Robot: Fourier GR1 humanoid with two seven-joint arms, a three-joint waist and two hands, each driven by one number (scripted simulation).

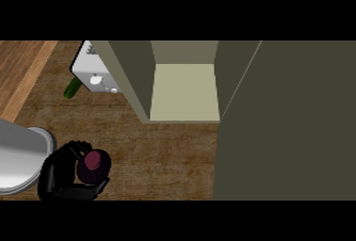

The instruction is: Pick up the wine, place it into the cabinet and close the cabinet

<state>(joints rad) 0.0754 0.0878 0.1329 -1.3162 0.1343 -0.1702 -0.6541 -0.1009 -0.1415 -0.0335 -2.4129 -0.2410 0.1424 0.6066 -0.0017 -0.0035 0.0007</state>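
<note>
The wine bottle (94, 165) is dark with a maroon top, seen from above at the lower left over the brown counter. My left hand (64, 173) is curled round it from the left, leaving most of its body in view. The cabinet (184, 92) stands at the upper middle, open, with a pale bare shelf inside and dark olive side walls. Its door (285, 122) is swung open and fills the right side of the view. The bottle is left of and nearer than the cabinet's opening. My right hand does not show.
A white appliance (92, 70) sits left of the cabinet, with a green cucumber (71, 88) beside it. A grey rounded basin (21, 157) lies at the left edge, close to my left hand. The counter's far-left edge borders a wooden strip (24, 75).
</note>
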